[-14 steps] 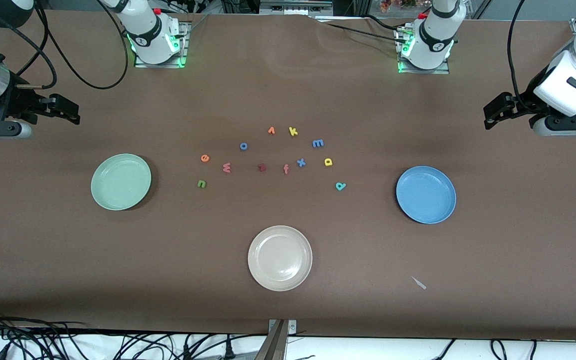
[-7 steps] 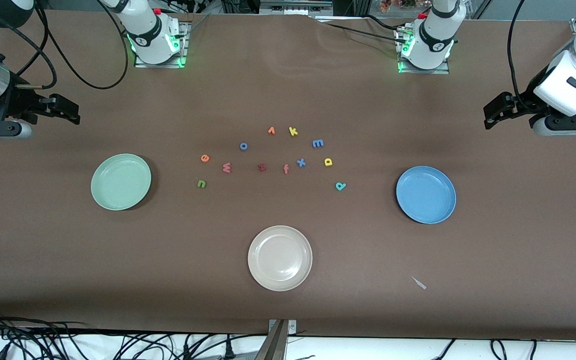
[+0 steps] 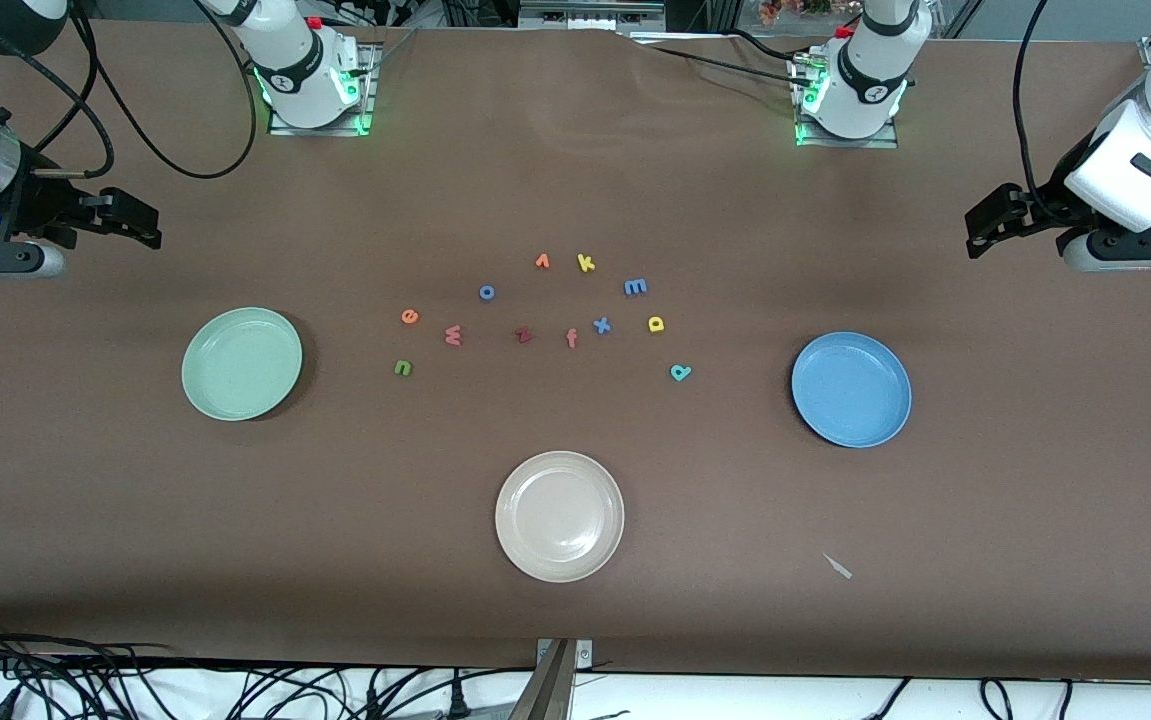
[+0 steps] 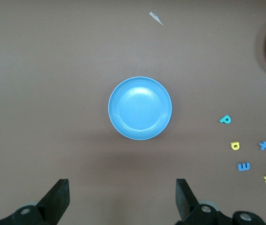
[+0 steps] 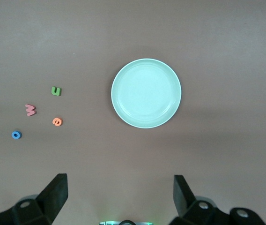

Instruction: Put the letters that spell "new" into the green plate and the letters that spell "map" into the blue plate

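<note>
Neither the wide-open left gripper (image 4: 119, 199) nor the right gripper (image 5: 119, 197) grabs a letter.

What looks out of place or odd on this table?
Only a small pale scrap lies on the table, nearer the front camera than the blue plate; it belongs to neither plates nor letters. Nothing looks spilled or damaged.
</note>
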You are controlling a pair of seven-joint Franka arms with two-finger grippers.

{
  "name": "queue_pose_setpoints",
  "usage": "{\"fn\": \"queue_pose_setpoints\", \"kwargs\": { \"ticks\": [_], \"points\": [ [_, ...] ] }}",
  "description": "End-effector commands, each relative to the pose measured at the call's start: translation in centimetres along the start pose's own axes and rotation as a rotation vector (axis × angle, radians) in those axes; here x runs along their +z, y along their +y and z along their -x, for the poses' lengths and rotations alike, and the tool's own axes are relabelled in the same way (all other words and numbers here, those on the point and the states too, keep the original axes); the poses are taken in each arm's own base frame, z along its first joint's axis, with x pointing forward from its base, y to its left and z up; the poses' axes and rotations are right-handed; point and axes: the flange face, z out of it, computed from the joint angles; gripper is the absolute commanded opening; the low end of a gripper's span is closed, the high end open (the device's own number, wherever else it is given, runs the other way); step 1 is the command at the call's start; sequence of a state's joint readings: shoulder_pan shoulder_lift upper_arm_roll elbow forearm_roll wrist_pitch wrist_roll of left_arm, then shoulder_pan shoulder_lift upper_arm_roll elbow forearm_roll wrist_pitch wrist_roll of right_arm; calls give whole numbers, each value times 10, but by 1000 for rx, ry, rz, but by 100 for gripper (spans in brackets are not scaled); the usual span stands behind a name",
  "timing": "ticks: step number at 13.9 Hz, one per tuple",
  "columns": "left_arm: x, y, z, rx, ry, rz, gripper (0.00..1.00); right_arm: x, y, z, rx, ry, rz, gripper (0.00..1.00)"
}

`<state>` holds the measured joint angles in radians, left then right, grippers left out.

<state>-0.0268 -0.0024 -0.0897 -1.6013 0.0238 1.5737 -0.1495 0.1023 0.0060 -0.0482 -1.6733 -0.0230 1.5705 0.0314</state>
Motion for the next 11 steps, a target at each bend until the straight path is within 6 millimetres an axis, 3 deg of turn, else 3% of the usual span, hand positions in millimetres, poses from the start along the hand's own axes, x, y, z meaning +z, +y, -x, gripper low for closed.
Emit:
{"fn": "queue_pose_setpoints", "kwargs": {
  "ticks": [1,4,6,11],
  "points": [
    [-6,0,-3,17,-3,-8,100,-3,-3,-1,-3,7,-18,100],
    [-6,1,-3,17,-3,-9,100,0,-4,-2,-5,-1,-25,100],
    [-5,0,-4,17,-4,-11,100,13,-14,-9,-11,-30,-67,100],
    [-5,1,-4,14,-3,-9,100,51,-78,-29,-82,-50,-58,100]
  ]
}}
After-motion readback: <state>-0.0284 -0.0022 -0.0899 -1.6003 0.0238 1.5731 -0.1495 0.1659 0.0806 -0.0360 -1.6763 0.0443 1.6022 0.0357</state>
